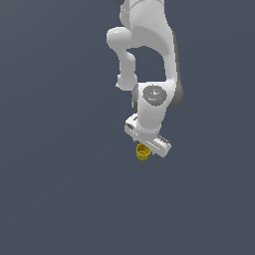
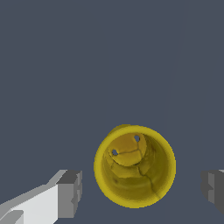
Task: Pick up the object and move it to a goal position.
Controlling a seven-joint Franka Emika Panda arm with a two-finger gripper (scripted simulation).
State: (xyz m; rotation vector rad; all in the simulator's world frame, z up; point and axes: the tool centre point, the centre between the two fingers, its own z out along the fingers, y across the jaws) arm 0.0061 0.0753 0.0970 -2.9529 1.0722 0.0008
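Between the fingers (image 2: 69, 194): yellow cup (image 2: 134, 166) (hollow up) | pincer (image 2: 142, 192) spread wide, touching nothing

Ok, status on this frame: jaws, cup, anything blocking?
Gripper open, jaws either side of the cup, not touching. Yellow cup upright, hollow top showing, not yet grasped. Nothing in the way in either view.
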